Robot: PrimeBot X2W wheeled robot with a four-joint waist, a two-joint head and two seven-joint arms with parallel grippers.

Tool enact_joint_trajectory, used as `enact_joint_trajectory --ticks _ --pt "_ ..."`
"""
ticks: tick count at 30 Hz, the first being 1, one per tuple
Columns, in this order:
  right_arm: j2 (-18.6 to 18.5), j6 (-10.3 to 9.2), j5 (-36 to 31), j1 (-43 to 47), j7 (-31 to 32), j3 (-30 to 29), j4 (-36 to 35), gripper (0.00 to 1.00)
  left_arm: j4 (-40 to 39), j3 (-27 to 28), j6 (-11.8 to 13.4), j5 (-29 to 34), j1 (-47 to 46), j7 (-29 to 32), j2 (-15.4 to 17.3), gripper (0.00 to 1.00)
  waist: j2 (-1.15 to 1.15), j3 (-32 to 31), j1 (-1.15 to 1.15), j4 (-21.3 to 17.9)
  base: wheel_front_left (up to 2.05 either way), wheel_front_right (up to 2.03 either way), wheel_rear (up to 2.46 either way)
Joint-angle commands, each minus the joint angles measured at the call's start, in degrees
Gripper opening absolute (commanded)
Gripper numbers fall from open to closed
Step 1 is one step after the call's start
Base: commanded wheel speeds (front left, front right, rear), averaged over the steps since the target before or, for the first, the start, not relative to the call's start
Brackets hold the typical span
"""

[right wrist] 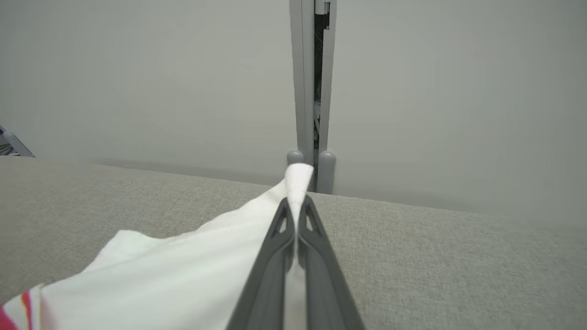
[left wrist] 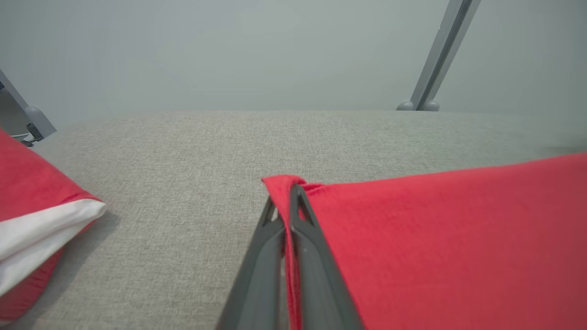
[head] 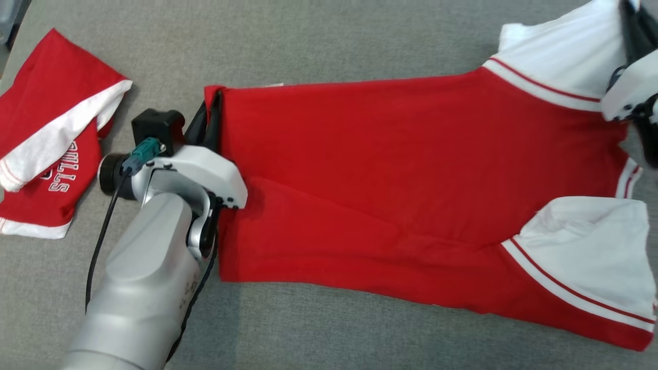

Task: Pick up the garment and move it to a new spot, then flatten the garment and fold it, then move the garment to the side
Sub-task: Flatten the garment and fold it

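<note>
The left end effector (left wrist: 289, 195) is shut tight on the red hem corner of the garment (head: 401, 169), and the cloth is pinched between its two dark fingers (left wrist: 316, 266). In the head view this corner is seen at about 10 o'clock on the garment. The right end effector (right wrist: 297, 206) is shut on the tip of a white sleeve (right wrist: 183, 275), which is lifted a little off the desk (head: 329, 41). In the head view that sleeve is found at about 2 o'clock. The garment is spread out between the two end effectors and lies mostly flat on the grey desk, with its hem toward 9 o'clock and its sleeves toward 3 o'clock. A second white sleeve (head: 591, 252), edged with red stripes, is laid at about 4 o'clock. A folded shirt (head: 46, 133), red and white with white letters, is seen apart from the garment at 9 o'clock. A grey post (right wrist: 312, 91) is seen past the far edge of the desk.
</note>
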Motion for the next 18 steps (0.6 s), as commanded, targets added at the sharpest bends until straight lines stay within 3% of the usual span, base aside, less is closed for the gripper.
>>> enact_joint_trajectory --ticks 1,10,18 --pt "0.87 -0.03 1.46 2.34 -0.42 -0.31 -1.16 0.00 0.14 0.75 -0.19 0.43 1.80 -0.06 0.79 0.00 0.00 -1.60 -0.01 -1.64 0.00 0.00 0.00" --pt "-0.80 -0.04 6.70 15.65 -0.66 -4.14 -16.01 0.00 0.70 4.82 -1.86 3.49 8.44 -0.07 2.63 0.00 0.00 -7.47 -0.01 -6.70 0.00 0.00 0.00" --pt "1.04 -0.03 8.37 32.25 -0.67 -6.54 -25.68 0.00 1.15 8.21 -2.43 5.20 16.22 -0.07 3.12 0.00 0.00 -12.74 -0.01 -10.25 0.00 0.00 0.00"
